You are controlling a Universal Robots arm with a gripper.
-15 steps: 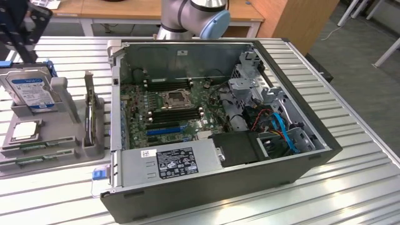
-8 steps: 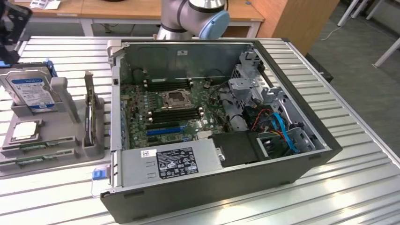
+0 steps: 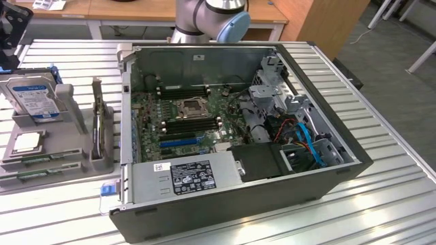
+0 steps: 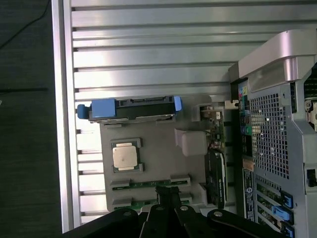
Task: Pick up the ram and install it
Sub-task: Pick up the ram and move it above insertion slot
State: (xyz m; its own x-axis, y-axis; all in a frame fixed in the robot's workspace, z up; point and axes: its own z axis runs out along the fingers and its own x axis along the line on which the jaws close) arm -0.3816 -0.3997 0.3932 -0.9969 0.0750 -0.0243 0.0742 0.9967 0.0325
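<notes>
Two green ram sticks lie flat in slots at the front of a grey holder tray, at the exterior view's left. In the wrist view the same ram sticks lie just beyond my gripper. Its dark fingers are shut together with nothing between them, well above the tray. In the exterior view the gripper hangs as a black shape at the far left edge, above the tray. The open computer case lies on its side, with black memory slots beside the processor socket.
The tray also holds a silver hard drive with a blue label, a square processor chip and an upright expansion card. The slatted metal table carries everything. The arm's base stands behind the case.
</notes>
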